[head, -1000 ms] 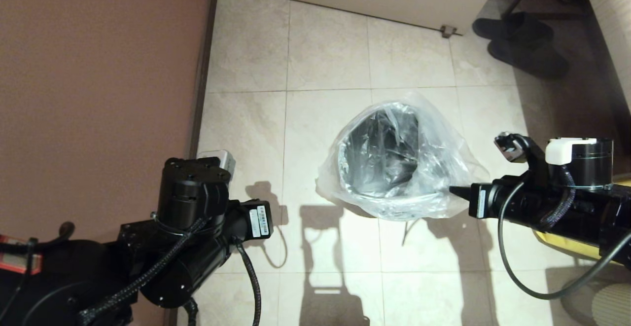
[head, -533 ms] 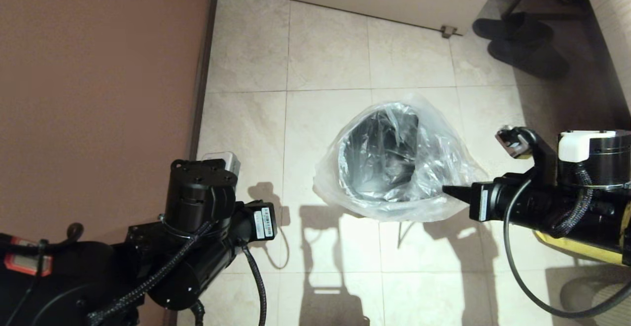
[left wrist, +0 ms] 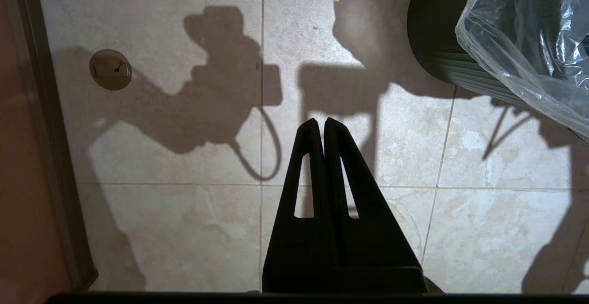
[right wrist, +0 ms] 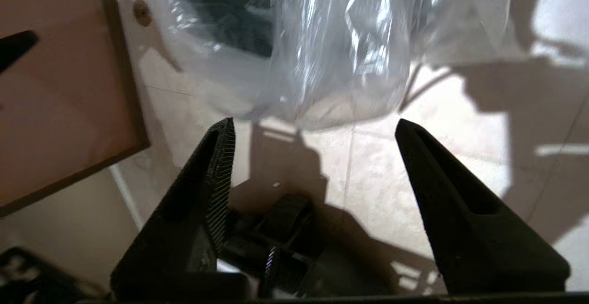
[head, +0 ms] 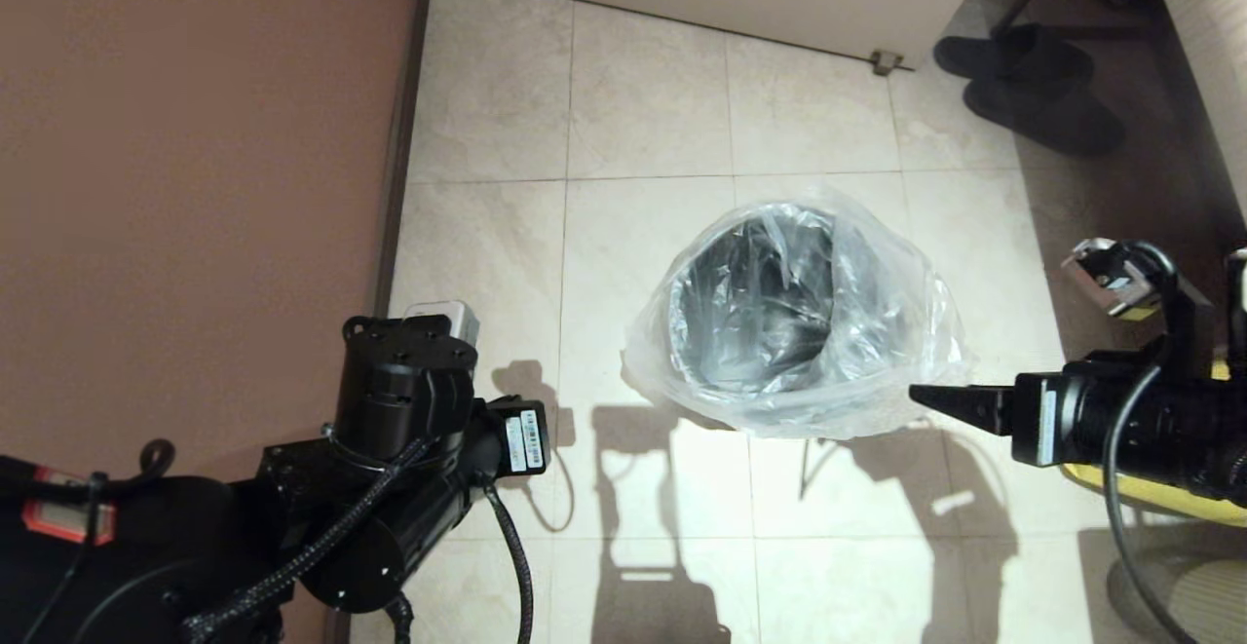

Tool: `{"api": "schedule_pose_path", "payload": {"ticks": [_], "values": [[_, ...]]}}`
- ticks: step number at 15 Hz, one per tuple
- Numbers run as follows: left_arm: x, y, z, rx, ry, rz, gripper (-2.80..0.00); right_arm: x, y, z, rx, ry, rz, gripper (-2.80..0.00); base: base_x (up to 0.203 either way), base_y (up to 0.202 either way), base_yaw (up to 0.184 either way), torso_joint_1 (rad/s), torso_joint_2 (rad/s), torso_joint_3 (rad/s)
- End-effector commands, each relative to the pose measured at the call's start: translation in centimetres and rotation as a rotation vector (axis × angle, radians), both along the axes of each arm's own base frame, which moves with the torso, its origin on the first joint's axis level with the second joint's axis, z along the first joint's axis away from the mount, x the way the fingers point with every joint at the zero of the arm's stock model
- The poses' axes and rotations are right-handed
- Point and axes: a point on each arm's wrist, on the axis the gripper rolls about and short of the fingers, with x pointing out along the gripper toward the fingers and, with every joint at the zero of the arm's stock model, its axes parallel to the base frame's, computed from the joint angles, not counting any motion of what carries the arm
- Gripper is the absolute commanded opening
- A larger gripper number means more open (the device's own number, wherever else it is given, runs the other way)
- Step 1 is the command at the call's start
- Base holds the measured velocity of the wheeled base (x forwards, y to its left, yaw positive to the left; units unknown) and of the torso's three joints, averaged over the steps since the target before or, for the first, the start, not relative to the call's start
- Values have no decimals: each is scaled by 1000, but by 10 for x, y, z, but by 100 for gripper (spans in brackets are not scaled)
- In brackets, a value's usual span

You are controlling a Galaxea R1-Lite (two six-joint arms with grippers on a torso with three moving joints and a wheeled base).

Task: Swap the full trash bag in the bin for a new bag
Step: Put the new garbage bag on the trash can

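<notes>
Clear, crinkled plastic lines the bin (head: pixel 755 318) in the head view: the new bag (head: pixel 877 332) sits inside it, its mouth folded over the grey rim and billowing out widest on the right side. The bin stands on the beige tiled floor (head: pixel 643 108) near the middle, its dark interior showing through the film. The right gripper (head: pixel 950 400) hangs just right of the bag's near-right edge, apart from it. The left arm is parked at the near left by the brown wall (head: pixel 195 167). Dark slippers (head: pixel 1033 89) lie far right.

The left wrist view shows what the head view hides: the left gripper (left wrist: pixel 320 122) with its fingers pressed together, holding nothing, above bare tile. The bin's ribbed outer wall (left wrist: pixel 441 65) and an overhanging flap of the bag (left wrist: pixel 529 46) fill one corner, and a round floor fitting (left wrist: pixel 110 69) lies by the baseboard.

The right wrist view shows the right gripper's fingers (right wrist: pixel 216 166) spread wide, with nothing between them, and the bag's draped skirt (right wrist: pixel 340 55) just beyond the tips.
</notes>
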Motion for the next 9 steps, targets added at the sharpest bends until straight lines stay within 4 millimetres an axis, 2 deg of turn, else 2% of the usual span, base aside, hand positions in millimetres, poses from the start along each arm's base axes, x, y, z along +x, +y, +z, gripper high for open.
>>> {"api": "schedule_pose_path", "payload": {"ticks": [1, 4, 6, 9], "values": [[0, -1, 0, -2, -2, 4, -280, -21, -7, 13, 55, -7, 19, 0, 0, 0, 0, 0, 0, 0], [-1, 0, 0, -1, -1, 4, -280, -17, -18, 17, 88, 1, -54, 0, 0, 0, 0, 0, 0, 0], [0, 0, -1, 0, 1, 4, -280, -1, -25, 15, 159, 66, -146, 0, 0, 0, 0, 0, 0, 0], [1, -1, -3, -2, -1, 5, -280, 20, -32, 30, 412, 200, -231, 0, 0, 0, 0, 0, 0, 0]]}}
